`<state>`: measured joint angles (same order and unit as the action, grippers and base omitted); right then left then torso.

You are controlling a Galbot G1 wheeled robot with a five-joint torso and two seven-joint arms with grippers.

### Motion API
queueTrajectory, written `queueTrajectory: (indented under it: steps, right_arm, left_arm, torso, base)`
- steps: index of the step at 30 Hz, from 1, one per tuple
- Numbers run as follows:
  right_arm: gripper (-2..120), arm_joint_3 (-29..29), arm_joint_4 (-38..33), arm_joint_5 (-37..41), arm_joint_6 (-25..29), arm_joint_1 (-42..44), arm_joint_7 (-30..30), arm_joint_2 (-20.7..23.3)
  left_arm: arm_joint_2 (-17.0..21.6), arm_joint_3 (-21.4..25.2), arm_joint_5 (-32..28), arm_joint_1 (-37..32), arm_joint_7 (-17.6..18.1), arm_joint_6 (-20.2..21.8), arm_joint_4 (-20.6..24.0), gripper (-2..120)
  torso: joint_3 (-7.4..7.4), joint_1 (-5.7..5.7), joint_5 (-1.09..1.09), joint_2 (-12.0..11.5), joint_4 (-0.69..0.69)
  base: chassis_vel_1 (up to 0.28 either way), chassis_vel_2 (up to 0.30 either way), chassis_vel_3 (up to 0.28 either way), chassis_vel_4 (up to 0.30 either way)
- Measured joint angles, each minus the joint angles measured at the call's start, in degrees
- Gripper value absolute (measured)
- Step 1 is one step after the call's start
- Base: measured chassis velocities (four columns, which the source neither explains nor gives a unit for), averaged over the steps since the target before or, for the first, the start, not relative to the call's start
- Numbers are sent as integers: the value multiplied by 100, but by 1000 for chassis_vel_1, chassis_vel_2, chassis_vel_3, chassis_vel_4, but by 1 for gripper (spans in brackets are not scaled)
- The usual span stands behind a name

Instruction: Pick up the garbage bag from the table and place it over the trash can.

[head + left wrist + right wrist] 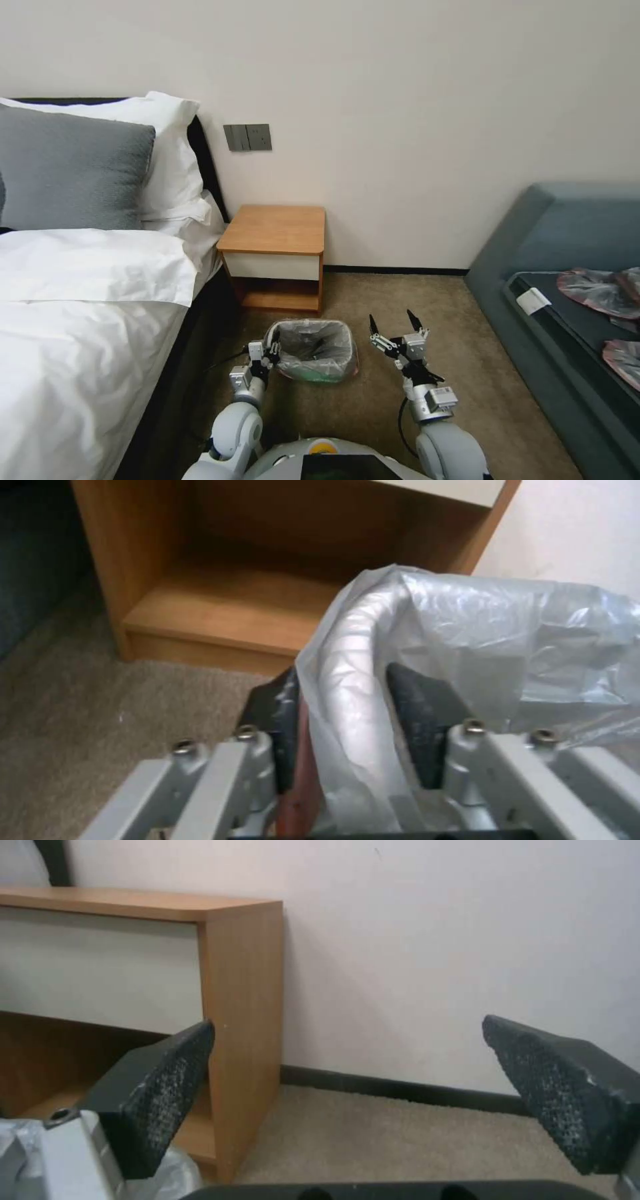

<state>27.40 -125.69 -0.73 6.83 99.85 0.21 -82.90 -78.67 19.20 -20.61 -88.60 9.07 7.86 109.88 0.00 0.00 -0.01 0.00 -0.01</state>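
Small orange-brown wooden nightstand [273, 230] w/ white drawer front, far centre against wall; top bare.

Cream-beige plastic trash can [319, 373] on carpet just near of it; mostly covered, beige wall showing low at near side.

Thin crinkly translucent grey garbage bag [313, 347] w/ pinkish-red rim: already over the can, draped inside and folded over rim all round as far as seen.

Step, judged: final seating of bag on rim, left side. Next move likely calls for letting go of the film w/o dragging it off the rim, then lifting clear.

Left gripper [347, 730] at can's left rim, straddling it: one pad [420, 720] inside, one outside, bag + rim between. Looks clamped on bag edge.

Right gripper [395, 330] just right of can, apart from it, spread wide, holding nothing.
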Motion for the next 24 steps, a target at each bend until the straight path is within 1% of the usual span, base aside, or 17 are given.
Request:
queueTrajectory:
  steps: [1,3,4,5,7,8,9,12,13,16,21,22,24]
  right_arm:
    - [100,0,0,0,0,0,0,0]
    - [100,-32,2,13,-27,-8,52,0]
    - [100,-32,2,13,-27,-8,52,0]
    - [100,-48,8,14,-48,-24,65,4]
    - [100,-118,19,10,-101,-69,90,11]
    - [100,-143,20,10,-114,-84,100,11]
    - [100,-143,20,10,-114,-84,100,11]
    - [100,-210,38,6,-143,-124,121,7]
    - [100,-210,38,6,-143,-124,121,7]
    - [100,-230,69,6,-154,-163,142,11]
    - [100,-230,56,14,-156,-147,152,26]
    - [100,-228,32,55,-156,-128,152,28]
    - [100,-220,-53,324,-170,-61,168,54]
  left_arm:
    - [0,0,0,0,0,0,0,36]
    - [5,4,-1,6,-30,-26,3,47]
    - [5,4,-1,6,-30,-26,3,47]
    - [6,6,-16,-7,-28,-27,39,53]
    - [14,42,-19,-58,-25,-100,132,72]
    - [22,56,-10,-74,-25,-119,162,77]
    - [22,56,-10,-74,-25,-119,162,77]
    - [58,99,38,-126,-101,-156,249,91]
    - [58,99,38,-126,-101,-156,249,91]
    - [63,108,76,-155,-117,-189,300,99]
    - [59,117,154,-202,-117,-275,401,100]
    - [60,136,195,-222,-117,-371,444,100]
    - [61,230,359,-272,-124,-702,540,100]
  torso:
    - [0,0,0,0,0]
    - [0,0,0,0,0]
    - [0,0,0,0,0]
    - [0,0,0,0,0]
    - [0,0,1,0,1]
    - [0,0,1,0,1]
    - [0,0,1,0,1]
    - [0,0,1,0,1]
    - [0,0,1,0,1]
    - [0,0,1,0,1]
    - [0,0,1,0,1]
    - [0,0,1,0,1]
    - [0,0,2,0,1]
  base:
    - [0,0,0,0]
    - [0,0,0,0]
    - [0,0,0,0]
    - [0,0,0,0]
    - [0,0,0,0]
    - [0,0,0,0]
    - [0,0,0,0]
    - [0,0,0,0]
    - [0,0,0,0]
    - [0,0,0,0]
    - [0,0,0,0]
    - [0,0,0,0]
    - [0,0,0,0]
